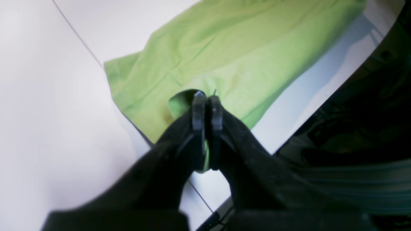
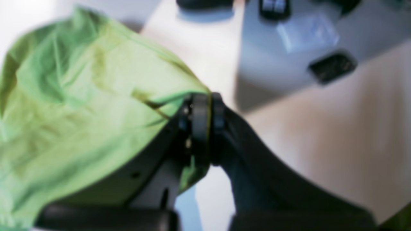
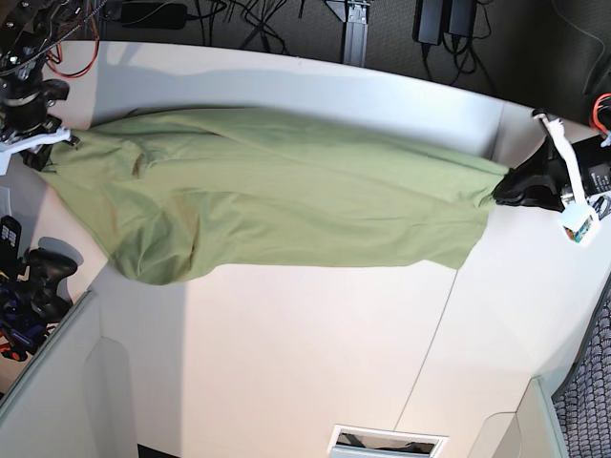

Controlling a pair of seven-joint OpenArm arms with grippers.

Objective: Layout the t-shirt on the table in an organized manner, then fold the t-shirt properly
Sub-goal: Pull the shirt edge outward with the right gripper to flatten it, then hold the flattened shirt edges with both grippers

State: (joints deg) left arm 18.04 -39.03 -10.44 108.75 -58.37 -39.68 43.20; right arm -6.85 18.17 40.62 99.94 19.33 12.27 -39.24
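The green t-shirt (image 3: pixel 277 196) is stretched wide across the far part of the white table (image 3: pixel 315 353), held at both ends. My left gripper (image 3: pixel 498 194), at the base view's right, is shut on one corner of the shirt; the left wrist view shows its tips (image 1: pixel 207 101) pinching the cloth (image 1: pixel 224 54) well above the table. My right gripper (image 3: pixel 52 143), at the base view's left, is shut on the other end; in the right wrist view its tips (image 2: pixel 207 109) clamp the fabric (image 2: pixel 74 115), which hangs bunched to the left.
A thin dark seam (image 3: pixel 430 339) runs across the table's right side. The curved table edge (image 3: pixel 286 59) has cables and stands behind it. A dark controller (image 3: pixel 38 277) lies off the left edge. A slot (image 3: pixel 387 441) sits at the near edge.
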